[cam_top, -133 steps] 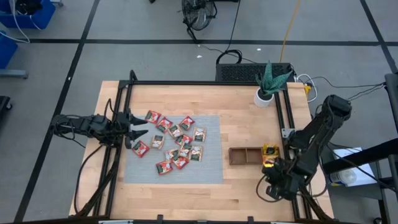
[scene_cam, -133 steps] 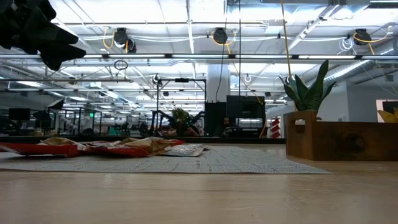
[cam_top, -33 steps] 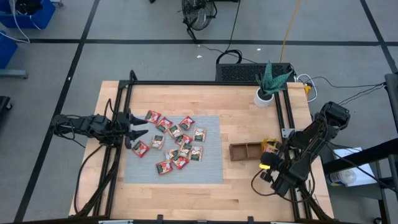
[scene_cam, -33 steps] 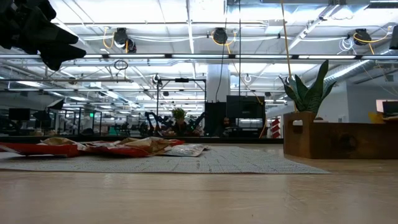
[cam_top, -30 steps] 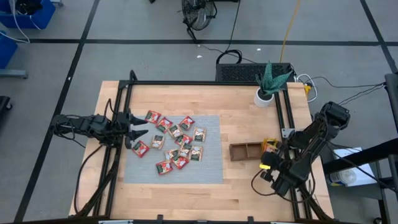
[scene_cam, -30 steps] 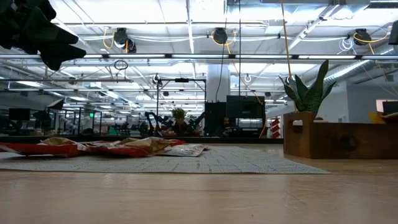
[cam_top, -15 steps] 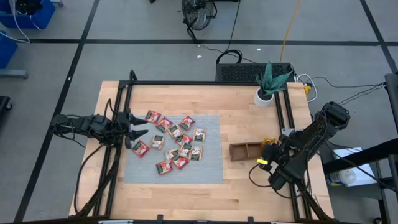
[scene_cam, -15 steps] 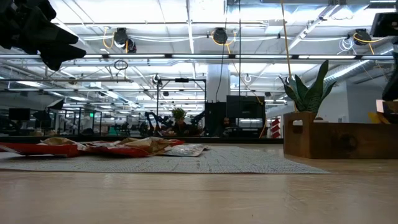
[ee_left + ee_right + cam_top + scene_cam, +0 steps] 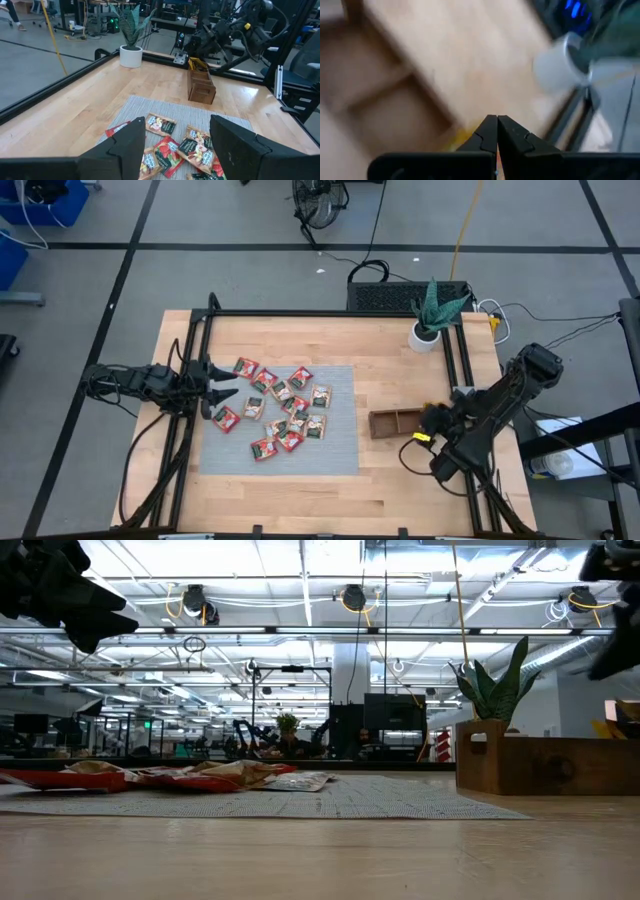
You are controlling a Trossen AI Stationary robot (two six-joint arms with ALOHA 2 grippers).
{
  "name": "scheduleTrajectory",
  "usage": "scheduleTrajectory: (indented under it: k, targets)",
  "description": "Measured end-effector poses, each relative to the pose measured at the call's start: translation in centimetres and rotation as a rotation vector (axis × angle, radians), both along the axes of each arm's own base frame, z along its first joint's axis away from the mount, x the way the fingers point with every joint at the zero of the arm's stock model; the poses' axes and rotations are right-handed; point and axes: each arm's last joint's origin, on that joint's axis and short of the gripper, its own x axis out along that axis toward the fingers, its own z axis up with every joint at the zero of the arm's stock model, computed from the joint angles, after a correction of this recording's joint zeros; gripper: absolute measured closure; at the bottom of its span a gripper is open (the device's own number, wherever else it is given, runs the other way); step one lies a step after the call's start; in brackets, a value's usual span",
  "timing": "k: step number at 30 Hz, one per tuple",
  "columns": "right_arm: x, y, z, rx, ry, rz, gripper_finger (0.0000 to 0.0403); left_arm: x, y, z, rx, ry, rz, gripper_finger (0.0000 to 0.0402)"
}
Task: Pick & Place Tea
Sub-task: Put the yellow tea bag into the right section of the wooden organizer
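Tea sachets (image 9: 281,409) piled centre-left on mat; left gripper (image 9: 222,392) fingers apart at pile's left edge, should isolate one sachet. Right gripper (image 9: 496,131) pinched together, empty, near tray (image 9: 393,423).

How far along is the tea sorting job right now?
Done: yellow sachets sit in the brown wooden tray. In hand: nothing; the shut right pincer is beside the tray, the open left pincer at the mat's edge. Left: red-and-green square sachets on the grey mat.

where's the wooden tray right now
In the high view the tray sits on the table's right side, just right of the grey mat, with the right end effector at its right end and the potted plant beyond it.
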Motion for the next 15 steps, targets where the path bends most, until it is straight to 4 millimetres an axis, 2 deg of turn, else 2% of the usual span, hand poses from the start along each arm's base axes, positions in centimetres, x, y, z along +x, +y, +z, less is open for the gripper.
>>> scheduleTrajectory:
  k: [2, 5, 10, 15]
  targets:
    - [-0.4, 0.8, 0.3, 0.095, 0.085, -0.024, 0.0403, 0.0, 0.0, 0.0, 0.0, 0.0, 0.0, 0.0178]
    - [-1.0, 2.0, 0.4, 0.202, 0.121, -0.054, 0.0403, 0.0, 0.0, 0.0, 0.0, 0.0, 0.0, 0.0178]
    - [-1.8, 1.8, -0.3, 0.179, 0.104, -0.085, 0.0403, 0.0, 0.0, 0.0, 0.0, 0.0, 0.0, 0.0178]
    - [-2.4, 1.2, -1.8, 0.193, 0.164, -0.127, 0.0403, 0.0, 0.0, 0.0, 0.0, 0.0, 0.0, 0.0179]
